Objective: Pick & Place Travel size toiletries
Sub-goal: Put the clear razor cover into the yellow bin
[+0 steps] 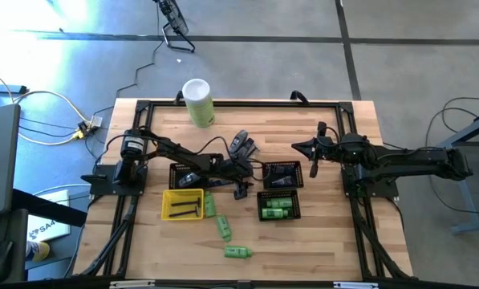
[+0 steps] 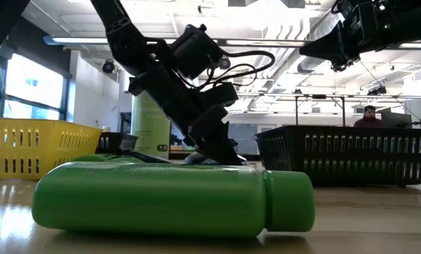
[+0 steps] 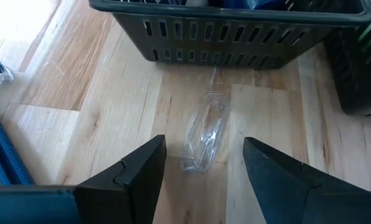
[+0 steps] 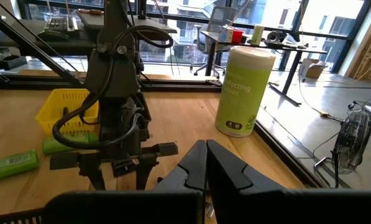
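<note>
Low view, at table height: a green bottle point(image 2: 171, 199) lies on its side nearest the lens, cap to the right, one of the travel size toiletries not yet sorted; behind it the left gripper point(image 2: 221, 144) angles down to the wood between the yellow tray point(image 2: 27, 144) and a black mesh basket point(image 2: 351, 155), with a person seated far off in the room. The left wrist view shows why it is so low: the fingers point(image 3: 132, 174) stand wide apart and hold nothing, straddling a clear packet point(image 3: 204, 134) that lies flat on the table just short of a basket wall point(image 3: 235, 37), so the step in hand looks like a pinch on that thin packet. From above, the left gripper point(image 1: 241, 189) sits mid-table between 2 baskets on the right, the nearer one already holding green bottles point(image 1: 276, 209), and the yellow tray point(image 1: 168, 199) with dark razors point(image 1: 187, 209) on the left, suggesting sorting by colour. 3 more green bottles point(image 1: 223, 227) lie loose on the front boards, one point(image 1: 237, 252) near the edge. The right gripper point(image 1: 314, 148) waits raised over the far right of the table, its fingers point(image 4: 197, 165) pressed together on nothing, clear of the work. At the far edge stands a pale green canister point(image 1: 198, 102)
</note>
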You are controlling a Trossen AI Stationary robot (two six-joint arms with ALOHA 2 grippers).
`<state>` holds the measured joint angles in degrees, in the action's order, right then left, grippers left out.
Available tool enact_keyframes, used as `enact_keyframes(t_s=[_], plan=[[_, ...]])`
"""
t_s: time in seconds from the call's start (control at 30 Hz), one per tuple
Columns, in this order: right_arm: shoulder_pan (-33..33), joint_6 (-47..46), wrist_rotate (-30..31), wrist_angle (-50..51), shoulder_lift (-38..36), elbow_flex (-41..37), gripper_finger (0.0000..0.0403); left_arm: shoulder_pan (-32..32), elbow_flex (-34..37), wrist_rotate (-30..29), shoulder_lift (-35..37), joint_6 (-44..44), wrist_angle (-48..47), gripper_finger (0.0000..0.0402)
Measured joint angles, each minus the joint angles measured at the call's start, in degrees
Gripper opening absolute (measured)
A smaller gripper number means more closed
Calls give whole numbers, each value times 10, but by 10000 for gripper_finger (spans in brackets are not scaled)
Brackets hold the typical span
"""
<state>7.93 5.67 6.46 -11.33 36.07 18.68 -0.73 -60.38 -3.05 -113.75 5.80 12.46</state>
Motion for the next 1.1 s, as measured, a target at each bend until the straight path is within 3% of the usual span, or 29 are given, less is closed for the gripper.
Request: enact_keyframes(t_s=[0.23,0.67,1.1], plan=[[0,0,0,0,0,0,3,0,0,0,0,2,-1,201],[0,0,0,0,0,0,3,0,0,-1,-1,5,-2,101],[0,0,0,0,0,0,3,0,0,2,-1,6,-4,54]])
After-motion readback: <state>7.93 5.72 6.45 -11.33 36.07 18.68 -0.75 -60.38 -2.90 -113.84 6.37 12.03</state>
